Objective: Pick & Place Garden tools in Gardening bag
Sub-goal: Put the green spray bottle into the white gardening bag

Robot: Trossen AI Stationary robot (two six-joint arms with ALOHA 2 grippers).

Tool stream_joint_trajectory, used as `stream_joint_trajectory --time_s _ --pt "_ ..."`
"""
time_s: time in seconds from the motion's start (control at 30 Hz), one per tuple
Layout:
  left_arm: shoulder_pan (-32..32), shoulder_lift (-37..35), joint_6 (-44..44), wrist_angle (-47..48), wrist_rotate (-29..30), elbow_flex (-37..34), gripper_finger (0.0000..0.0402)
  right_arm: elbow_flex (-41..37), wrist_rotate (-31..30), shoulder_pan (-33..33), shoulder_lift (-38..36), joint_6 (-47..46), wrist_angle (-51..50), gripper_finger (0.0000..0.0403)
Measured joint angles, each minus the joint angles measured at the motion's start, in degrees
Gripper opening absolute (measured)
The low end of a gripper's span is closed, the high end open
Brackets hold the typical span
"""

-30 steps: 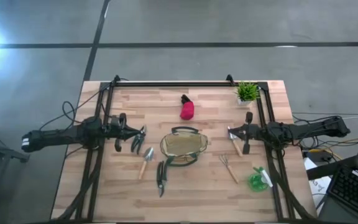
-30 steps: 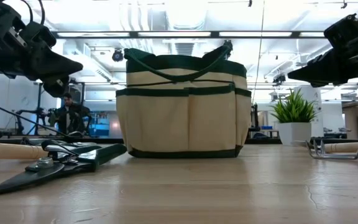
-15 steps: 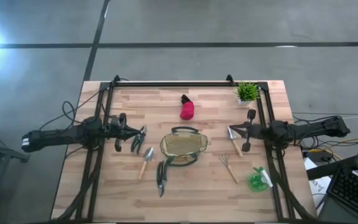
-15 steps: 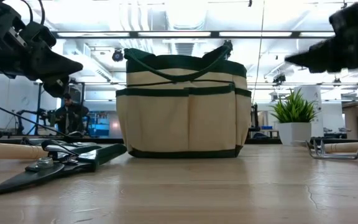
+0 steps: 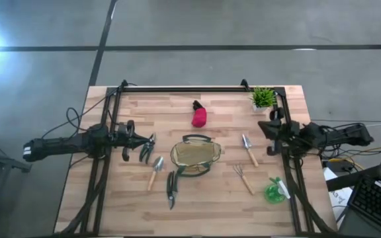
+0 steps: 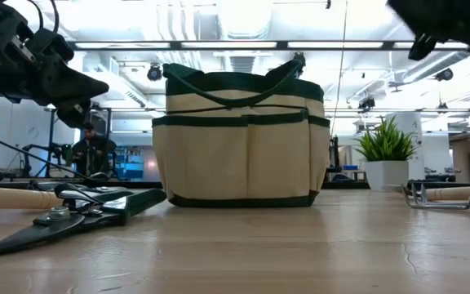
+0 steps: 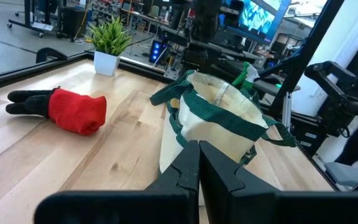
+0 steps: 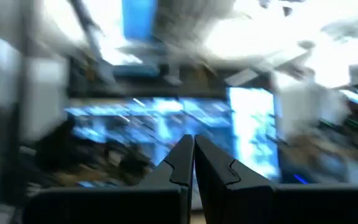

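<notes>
The gardening bag stands upright at mid table, its mouth up; it also shows in the low view and the left wrist view. A trowel and the pruning shears lie to its left. A second trowel, a rake and the green spray bottle lie to its right. The red-and-black piece lies beyond it. My left gripper is shut, left of the bag, above the table. My right gripper is shut near the right edge, raised and tipped upward.
A small green potted plant stands at the far right corner. A dark frame rail runs along the far edge, with side rails by each arm. A person sits in the room beyond the table.
My right gripper has risen and tipped its fingers upward, drawing back toward the table's right edge. The trowel it hovered over now lies uncovered and has not moved. The gripper stays shut.
</notes>
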State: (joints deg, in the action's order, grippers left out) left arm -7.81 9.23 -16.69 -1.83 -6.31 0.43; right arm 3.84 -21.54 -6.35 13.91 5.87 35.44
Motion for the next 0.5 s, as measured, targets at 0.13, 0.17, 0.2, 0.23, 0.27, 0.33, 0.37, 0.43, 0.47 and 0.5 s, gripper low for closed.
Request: stream_joint_trajectory --time_s 0.13,0.17,0.2,0.23,0.27,0.33,0.37,0.43,0.47,0.5 --pt "0.01 0.0 0.0 -0.02 -0.01 0.0 0.001 7.26 -8.38 3.71 5.16 -5.21 -18.14 0.0009" --pt "0.01 0.0 0.0 -0.01 0.0 0.0 0.001 9.12 -8.4 5.18 7.0 -6.71 -21.21 0.0009" --pt "0.01 0.0 0.0 -0.01 -0.01 0.0 0.001 10.96 -8.41 6.59 8.97 -8.09 -23.47 0.0009" --pt "0.01 0.0 0.0 -0.02 0.01 0.0 0.001 12.77 -8.24 7.92 11.06 -8.87 -25.44 0.0009" --pt "0.0 0.0 0.0 -0.01 -0.01 0.0 0.001 14.45 -8.2 9.32 13.14 -9.15 -27.67 0.0009" --pt "-0.01 0.0 0.0 -0.02 0.01 0.0 0.001 17.82 -8.11 11.99 17.31 -9.16 -32.82 0.0009" --pt "0.01 0.0 0.0 -0.02 -0.01 0.0 0.001 19.33 -8.05 13.26 19.24 -9.41 -34.91 0.0009" --pt "0.01 0.0 0.0 -0.02 0.01 0.0 0.001 21.91 -7.62 15.46 22.94 -10.43 -37.31 0.0009" --pt "0.01 0.0 0.0 -0.02 -0.01 0.0 0.001 23.1 -6.46 16.42 24.64 -10.79 -37.66 0.0009" --pt "0.0 0.0 0.0 -0.01 0.0 0.0 0.001 24.09 -4.93 17.4 26.33 -11.27 -37.93 0.0008"
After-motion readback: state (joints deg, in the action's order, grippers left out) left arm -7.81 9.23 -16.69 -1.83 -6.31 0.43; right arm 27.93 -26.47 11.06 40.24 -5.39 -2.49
